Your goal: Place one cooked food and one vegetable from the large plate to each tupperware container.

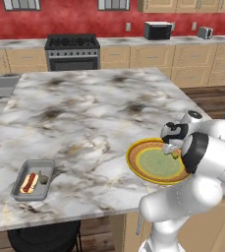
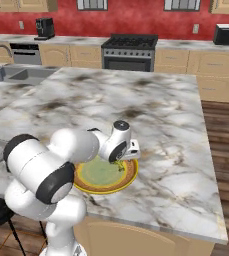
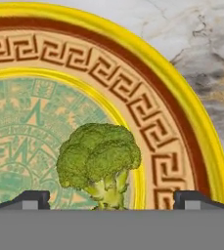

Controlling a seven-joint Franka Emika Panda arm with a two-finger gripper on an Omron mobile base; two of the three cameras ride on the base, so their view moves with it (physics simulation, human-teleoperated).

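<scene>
Even, bright light lies over my kitchen, with no clear source and no glare. Under my arm the large plate (image 2: 128, 180) catches no visible shadow. Everything renders sharp near and far, though coarsely pixelled; my hand view shows slightly blurred textures.
</scene>
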